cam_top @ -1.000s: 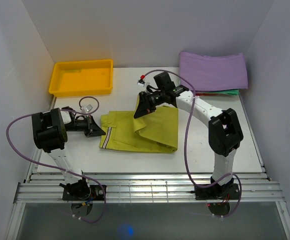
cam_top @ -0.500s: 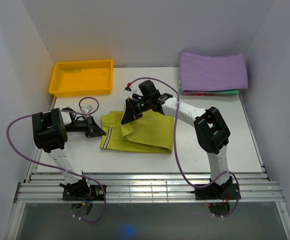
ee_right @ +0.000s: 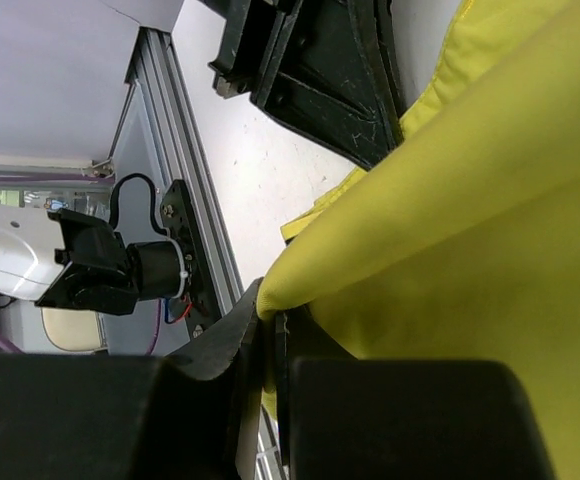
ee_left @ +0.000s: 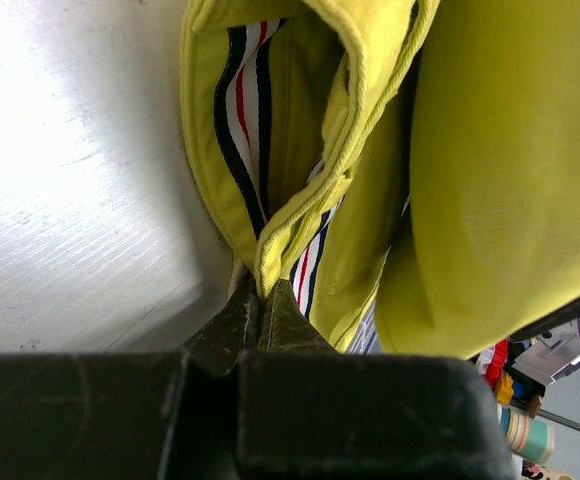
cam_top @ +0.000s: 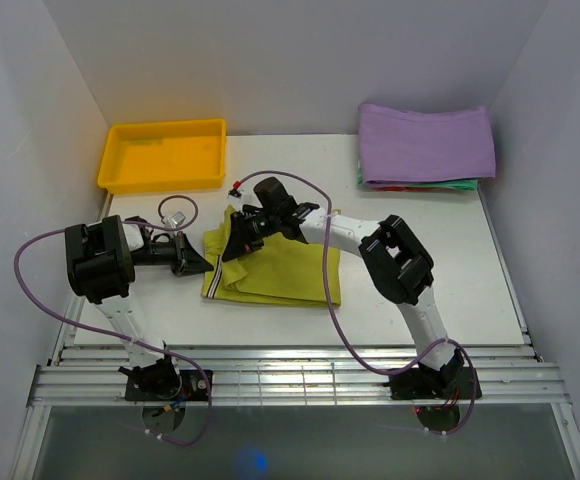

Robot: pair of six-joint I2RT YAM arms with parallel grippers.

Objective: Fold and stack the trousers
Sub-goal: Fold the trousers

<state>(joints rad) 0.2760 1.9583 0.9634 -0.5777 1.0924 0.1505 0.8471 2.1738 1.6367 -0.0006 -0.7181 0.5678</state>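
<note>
Top external view: the trousers (cam_top: pixel 280 272) lie partly folded on the table (cam_top: pixel 450 290). The left gripper (cam_top: pixel 204 266) pinches their striped waistband, and the right gripper (cam_top: pixel 230 251) is clamped on a lifted cloth edge. Folding looks about midway. Stacking, perhaps on the purple cloth pile (cam_top: pixel 425 143), remains.

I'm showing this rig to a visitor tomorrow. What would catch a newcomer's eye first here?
The chartreuse trousers, half folded on the table, with both grippers shut on them: the left gripper on the striped waistband, the right gripper holding a fold beside it. Next come the yellow tray at back left and the purple cloth at back right.
</note>
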